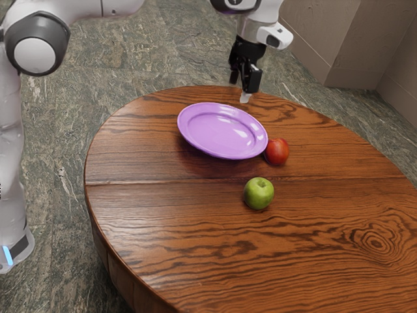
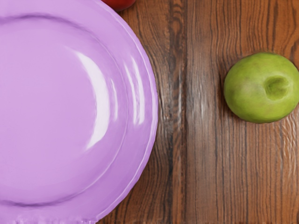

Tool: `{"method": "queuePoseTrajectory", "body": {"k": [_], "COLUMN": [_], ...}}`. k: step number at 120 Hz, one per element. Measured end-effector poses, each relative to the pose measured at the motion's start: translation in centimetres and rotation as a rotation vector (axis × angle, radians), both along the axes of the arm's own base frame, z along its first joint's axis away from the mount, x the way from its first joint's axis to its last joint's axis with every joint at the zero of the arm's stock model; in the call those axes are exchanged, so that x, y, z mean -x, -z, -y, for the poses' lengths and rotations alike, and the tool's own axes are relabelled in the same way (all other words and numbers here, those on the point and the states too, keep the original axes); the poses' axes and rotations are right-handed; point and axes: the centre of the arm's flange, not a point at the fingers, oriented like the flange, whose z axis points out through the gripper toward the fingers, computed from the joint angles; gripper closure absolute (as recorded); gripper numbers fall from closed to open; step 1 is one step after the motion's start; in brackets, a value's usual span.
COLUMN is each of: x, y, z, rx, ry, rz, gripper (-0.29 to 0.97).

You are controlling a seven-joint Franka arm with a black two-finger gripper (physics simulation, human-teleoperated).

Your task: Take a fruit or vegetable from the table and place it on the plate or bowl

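Front and centre, the round wooden tabletop (image 1: 195,261), dark grain sweeping across it. First thing on it from the near side is the green apple (image 1: 258,193): glossy, yellow-green, sitting alone on bare wood, well clear of the table's edge. It's upright, with its stem dimple on top. In the wrist view the green apple (image 2: 261,87) shows that dimple facing up at the camera, a touch off-centre toward the side away from the plate. It's near enough round, so no real long axis to call.

Next back, a red fruit (image 1: 277,151), smaller and shiny, tucked right against the plate's rim on the exterior view's right. Touching or just shy of it, I can't tell.

Then the purple plate (image 1: 222,130), shallow and glossy, nothing on it. In the wrist view the plate (image 2: 70,116) lies apart from the green apple, a strip of wood between them.

Furthest back, the gripper (image 1: 240,91) hangs above the tabletop just beyond the plate's far rim, pointing down, jaws apart and empty.
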Motion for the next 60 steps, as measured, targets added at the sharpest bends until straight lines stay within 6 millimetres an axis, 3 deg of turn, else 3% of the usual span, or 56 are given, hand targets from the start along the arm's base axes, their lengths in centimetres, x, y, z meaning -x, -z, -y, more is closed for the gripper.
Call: {"method": "queuePoseTrajectory", "body": {"k": [21,29,60], "x": [0.8,1.1,1.1], "y": [-0.7,-0.6,-0.3], "z": [-5.5,-6.8,-4.8], "rx": [-0.008,-0.008,-0.009], "ry": [-0.080,-0.097,-0.039], "rz": [-0.042,-0.056,-0.084], "gripper": [0.00,0.00,0.00]}}
